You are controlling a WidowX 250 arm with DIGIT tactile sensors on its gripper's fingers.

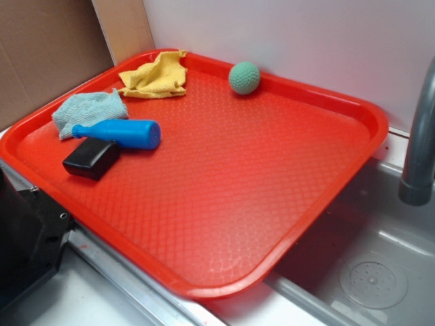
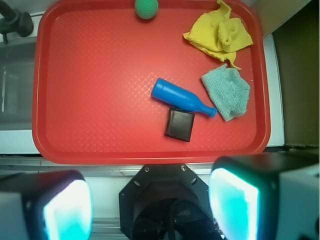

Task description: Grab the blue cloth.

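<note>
Stage: opening; nothing of the grab is done yet, by my reading.

Blue cloth [image 2: 227, 92]: lies rumpled and flat on the red tray [image 2: 100, 140], near the tray's edge and in the corner region beside the cardboard. Untouched by the robot.

Neighbours of the cloth: yellow cloth [image 2: 219, 34] just beside it toward the back wall, the two close but a sliver of tray shows between them in the exterior view. The blue bottle-shaped toy [image 2: 183, 98] lies with its narrow neck right at the cloth's edge, touching or nearly so; I cannot tell which. A black block [image 2: 180, 125] sits against the toy's side. A green ball [image 2: 146, 7] rests at the far rim, well apart.

Gripper [image 2: 150, 205]: seen only in the wrist view, high above and back from the tray, over its near rim. Both fingers [image 2: 232, 207] stand wide, spread far to either side of the frame, nothing between them.

Exterior view: no arm over the tray at all; a dark shape at the lower left corner may be the robot's base, not sure.

Left to do, as I judge it: travel across and over to the cloth's corner, descend, close on the fabric, lift.

Watch point: the toy's neck crowds one side of the cloth; a descent on the cloth's far half, away from the toy, looks cleaner.
</note>
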